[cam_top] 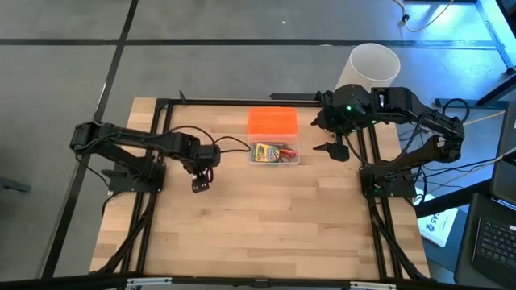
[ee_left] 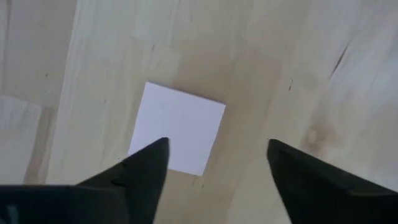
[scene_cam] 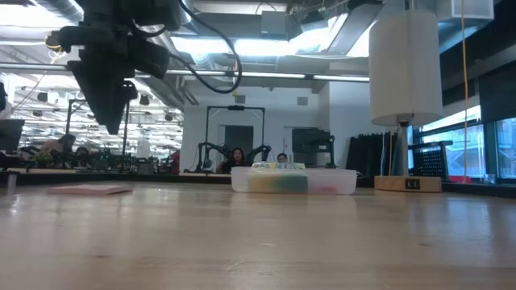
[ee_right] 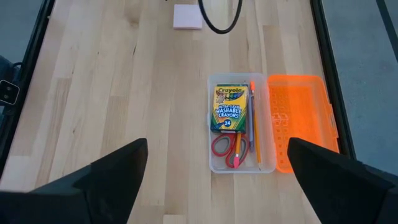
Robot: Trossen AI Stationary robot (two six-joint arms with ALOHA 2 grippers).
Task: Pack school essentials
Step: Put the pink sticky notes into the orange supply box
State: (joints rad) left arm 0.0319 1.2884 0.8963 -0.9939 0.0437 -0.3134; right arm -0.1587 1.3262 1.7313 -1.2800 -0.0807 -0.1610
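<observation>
Pad (ee_left: 177,127) lies flat on the counter (cam_top: 266,225), directly below the left pincer (ee_left: 214,163); seen past the fingers, it sits nearer one fingertip than the other. Left pincer spread wide, holding nothing, hanging above the pad without touching it.

Box (ee_right: 242,165) at the counter's far middle, its orange lid (ee_right: 305,118) open alongside. Inside: crayon box (ee_right: 228,109), scissors (ee_right: 231,149), pencils (ee_right: 254,124).

Right pincer (ee_right: 217,158) raised near the counter's right edge, beside the box and well apart from the pad; fingers spread, empty.

White cylinder (cam_top: 374,66) stands off the far right corner.
</observation>
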